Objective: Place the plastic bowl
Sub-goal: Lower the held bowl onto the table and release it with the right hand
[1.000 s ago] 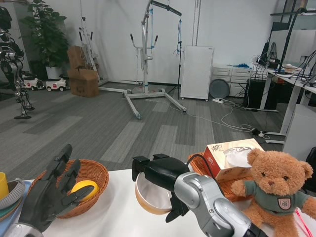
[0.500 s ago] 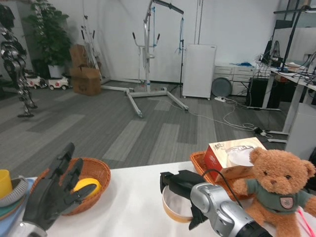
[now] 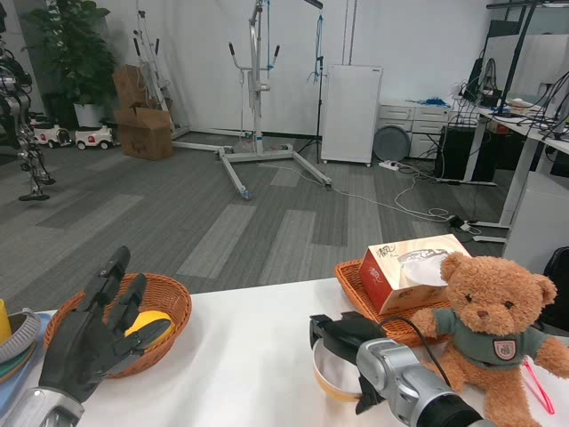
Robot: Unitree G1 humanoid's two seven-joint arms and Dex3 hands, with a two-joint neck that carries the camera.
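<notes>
Where right hand [image 3: 348,342] fingers grip plastic bowl [image 3: 336,384], seemingly on table [image 3: 249,356], left hand [image 3: 93,334] spread open

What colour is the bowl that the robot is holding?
The plastic bowl is tan or orange outside and white inside, seen in the head view, held by the right hand.

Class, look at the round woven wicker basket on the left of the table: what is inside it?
Inside the round woven wicker basket lies a yellow rounded object. The robot's black left hand, fingers spread, stands in front and covers the basket's near side, so anything else there cannot be seen.
</notes>
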